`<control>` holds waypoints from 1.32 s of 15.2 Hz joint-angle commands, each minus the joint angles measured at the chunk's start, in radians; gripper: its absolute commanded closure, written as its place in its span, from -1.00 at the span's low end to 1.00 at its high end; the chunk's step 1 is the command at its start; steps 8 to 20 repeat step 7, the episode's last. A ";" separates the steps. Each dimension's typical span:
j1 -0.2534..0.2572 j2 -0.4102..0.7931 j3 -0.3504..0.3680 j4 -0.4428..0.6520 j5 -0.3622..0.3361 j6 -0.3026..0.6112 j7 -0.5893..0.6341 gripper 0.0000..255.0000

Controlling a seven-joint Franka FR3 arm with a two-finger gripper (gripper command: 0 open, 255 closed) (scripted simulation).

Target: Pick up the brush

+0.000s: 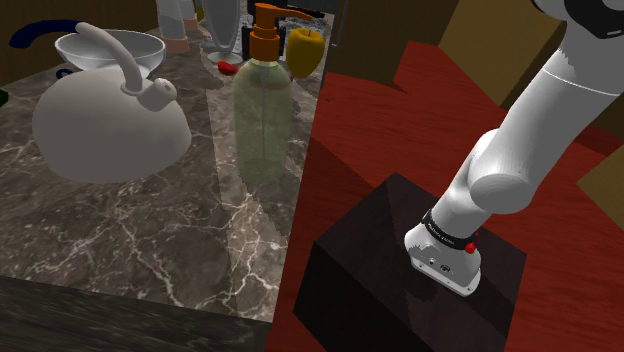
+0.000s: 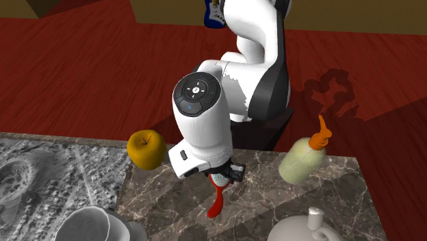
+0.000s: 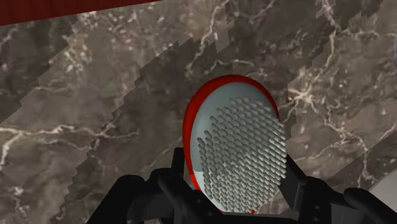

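Note:
The brush (image 3: 238, 153) has a red-rimmed oval head with a grey pad of bristles and a red handle (image 2: 217, 202). My gripper (image 3: 238, 184) is shut on the head, one black finger (image 3: 175, 184) on each side. In the second exterior view the gripper (image 2: 222, 174) sits under the white hand, and the brush hangs from it, handle pointing down over the dark marble counter (image 2: 260, 198). Whether the handle tip touches the counter I cannot tell. A small red tip (image 1: 228, 67), probably the handle, shows left of the soap bottle in the shoulder view.
A pale green soap bottle with an orange pump (image 2: 304, 161) (image 1: 262, 110) and a yellow apple (image 2: 146, 148) (image 1: 305, 48) flank the brush. A grey kettle (image 1: 110, 120) and a bowl (image 1: 110, 50) stand farther along. The dark stand (image 1: 400, 260) sits on a red wooden floor.

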 commanded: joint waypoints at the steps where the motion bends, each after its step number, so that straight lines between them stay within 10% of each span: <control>1: -0.001 0.001 -0.001 0.030 -0.001 -0.029 0.002 1.00; 20: -0.001 0.006 -0.001 0.092 -0.003 -0.085 0.009 1.00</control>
